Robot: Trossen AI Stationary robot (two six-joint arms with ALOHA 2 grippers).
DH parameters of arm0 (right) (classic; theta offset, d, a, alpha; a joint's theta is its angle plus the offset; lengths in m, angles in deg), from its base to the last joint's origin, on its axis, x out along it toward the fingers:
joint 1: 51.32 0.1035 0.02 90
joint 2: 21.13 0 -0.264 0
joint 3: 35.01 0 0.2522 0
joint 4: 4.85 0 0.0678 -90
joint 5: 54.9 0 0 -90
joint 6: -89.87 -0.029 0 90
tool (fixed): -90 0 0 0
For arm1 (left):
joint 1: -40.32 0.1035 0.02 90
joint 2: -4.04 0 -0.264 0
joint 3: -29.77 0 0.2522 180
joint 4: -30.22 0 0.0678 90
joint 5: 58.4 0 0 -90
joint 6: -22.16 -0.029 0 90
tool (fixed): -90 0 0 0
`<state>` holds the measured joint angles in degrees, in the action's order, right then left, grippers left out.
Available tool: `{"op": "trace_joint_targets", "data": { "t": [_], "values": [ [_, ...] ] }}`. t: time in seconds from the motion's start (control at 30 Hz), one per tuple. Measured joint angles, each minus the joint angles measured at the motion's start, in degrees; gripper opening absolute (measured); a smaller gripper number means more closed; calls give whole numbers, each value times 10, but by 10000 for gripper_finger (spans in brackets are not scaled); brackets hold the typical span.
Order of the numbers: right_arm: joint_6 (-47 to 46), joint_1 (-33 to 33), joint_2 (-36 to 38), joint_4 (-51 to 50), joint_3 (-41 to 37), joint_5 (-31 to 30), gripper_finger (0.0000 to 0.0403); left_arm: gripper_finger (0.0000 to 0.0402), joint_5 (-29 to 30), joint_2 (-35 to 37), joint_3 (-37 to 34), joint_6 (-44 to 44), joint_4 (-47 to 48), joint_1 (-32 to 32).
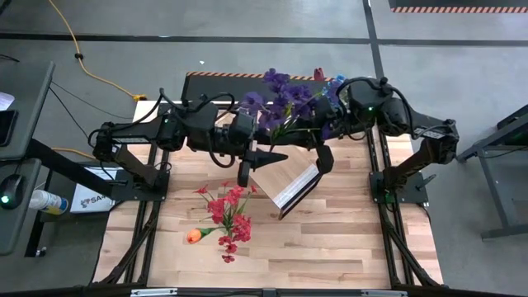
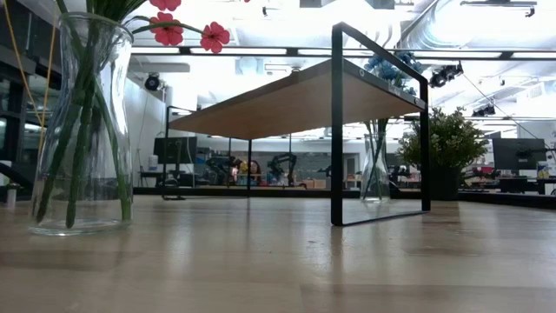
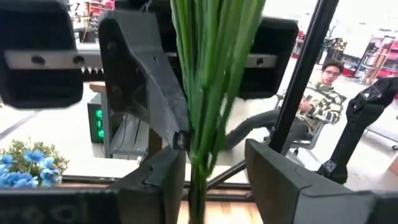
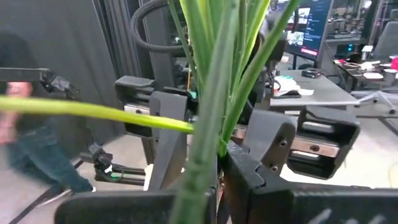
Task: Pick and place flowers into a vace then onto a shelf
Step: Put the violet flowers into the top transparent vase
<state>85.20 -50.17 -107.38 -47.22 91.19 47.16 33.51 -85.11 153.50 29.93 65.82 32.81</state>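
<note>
A bunch of flowers (image 1: 280, 103) with purple blooms and green stems (image 3: 208, 74) is held high over the table's middle, between my two arms. My right gripper (image 4: 217, 180) comes in from the right and is shut on the stems. My left gripper (image 3: 214, 180) comes from the left and is open, with one finger on each side of the same stems. On the table a glass vase (image 2: 78, 122) holds red flowers (image 1: 231, 214) and an orange flower (image 1: 194, 237). The shelf (image 2: 330, 96) stands on its dark frame. My right gripper pinches the bunch of green stems (image 4: 208, 155) between its two fingers (image 4: 255, 180). It comes level from the table's right, with the fingers across the stems. The bunch stands roughly upright with the blooms above the fingers, and one stem (image 4: 93, 111) sticks out sideways. Whether my left gripper touches the stems (image 3: 199, 155), which run close along one finger (image 3: 165, 180), I cannot tell.
A second glass vase (image 2: 375, 165) with blue flowers (image 2: 387, 65) stands beyond the shelf, and a bushy potted plant (image 2: 447, 139) is farther right. A person (image 3: 323, 93) sits beyond the table. Bare plank top (image 1: 330, 239) lies toward the near edge.
</note>
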Motion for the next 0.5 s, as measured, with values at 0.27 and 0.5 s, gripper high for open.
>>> {"op": "trace_joint_targets", "data": {
  "t": [0.27,0.5],
  "values": [
    [9,0,19,-21,0,-31,0,228,3,0,0,0,54,0],
    [16,0,42,-37,0,-62,0,245,37,0,0,0,104,0]
  ]
}}
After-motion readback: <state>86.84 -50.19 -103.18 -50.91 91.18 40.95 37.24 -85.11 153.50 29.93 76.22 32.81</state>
